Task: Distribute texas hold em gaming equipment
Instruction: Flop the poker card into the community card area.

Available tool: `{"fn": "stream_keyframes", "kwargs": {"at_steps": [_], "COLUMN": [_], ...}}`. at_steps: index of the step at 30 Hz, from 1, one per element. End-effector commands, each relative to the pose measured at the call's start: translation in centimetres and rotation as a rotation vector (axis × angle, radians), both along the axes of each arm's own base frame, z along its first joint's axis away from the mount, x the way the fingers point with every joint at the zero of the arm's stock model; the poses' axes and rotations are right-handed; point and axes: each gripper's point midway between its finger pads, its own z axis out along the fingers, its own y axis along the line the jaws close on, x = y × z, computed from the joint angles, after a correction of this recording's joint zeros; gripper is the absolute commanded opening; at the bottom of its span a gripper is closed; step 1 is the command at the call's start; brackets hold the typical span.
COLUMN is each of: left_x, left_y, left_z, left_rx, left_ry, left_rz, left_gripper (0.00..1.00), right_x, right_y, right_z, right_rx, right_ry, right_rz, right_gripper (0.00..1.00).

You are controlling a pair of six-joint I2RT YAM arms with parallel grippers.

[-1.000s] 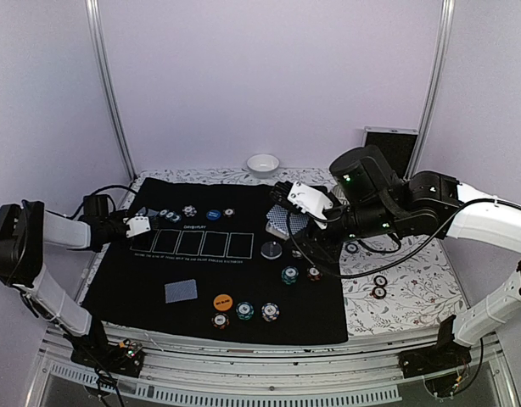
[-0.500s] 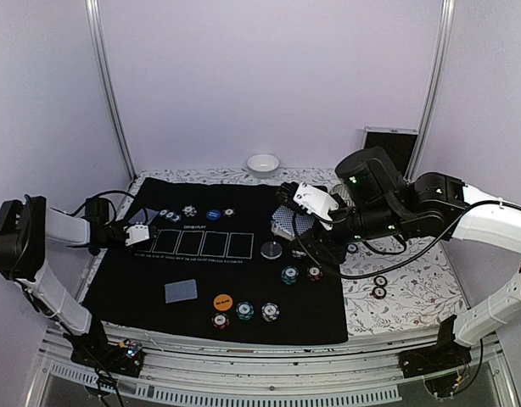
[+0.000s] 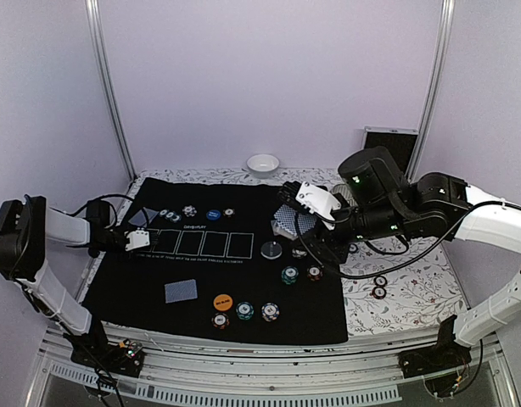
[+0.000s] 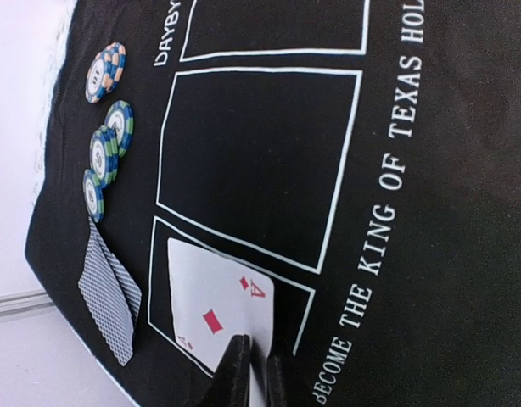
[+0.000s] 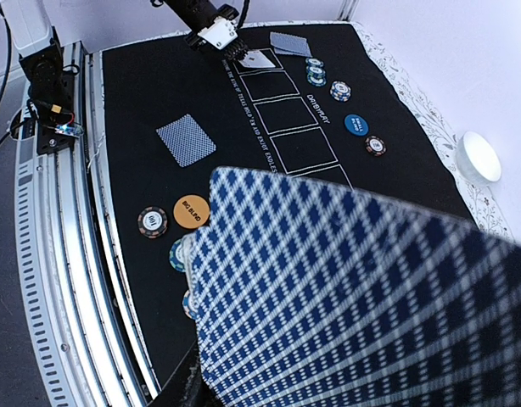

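Ace of diamonds (image 4: 214, 318) sits face up in the mat's (image 4: 430, 254) left-edge box (image 3: 169, 244); I cannot tell if the left gripper (image 4: 256, 366) pinches it. Right gripper (image 3: 296, 219) pinches spare cards (image 5: 345, 288) for dealing.

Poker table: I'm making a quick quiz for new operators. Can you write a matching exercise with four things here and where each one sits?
Things
1. ace of diamonds
2. orange disc
3. white bowl
4. fan of cards

Places
A. off the mat, beyond its far edge
B. raised above the mat's right side
C. face up on the printed boxes
D. flat near the mat's front edge

Pairs: 1-C, 2-D, 3-A, 4-B
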Motion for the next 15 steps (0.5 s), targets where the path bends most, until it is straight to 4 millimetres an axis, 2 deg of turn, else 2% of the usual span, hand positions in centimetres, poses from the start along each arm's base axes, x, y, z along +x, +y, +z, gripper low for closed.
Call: {"fn": "stream_keyframes", "kwargs": {"at_steps": [1,10,15], "left_x": [-0.2,0.1,0.2], "left_y": [0.5,1.4,1.8], "left_z": [-0.5,-0.9,-0.7], "left_rx": [0.024,0.078,0.109], "left_ry": [0.028,0.028,0.015], "left_rz": [-0.005,0.010,0.013], "left_gripper": [0.11,0.36,0.37], "right_x": [0.1,0.2,0.2], "right_y": [-0.7,-0.7,-0.7], "right_z": [1.2,1.2,1.1], "right_rx": [0.037,0.035,0.033], "right_ry": [-0.013,-0.010,-0.010], "right_rz": [-0.026,-0.029,-0.030], "right_gripper": [0.04,0.04,0.04]}}
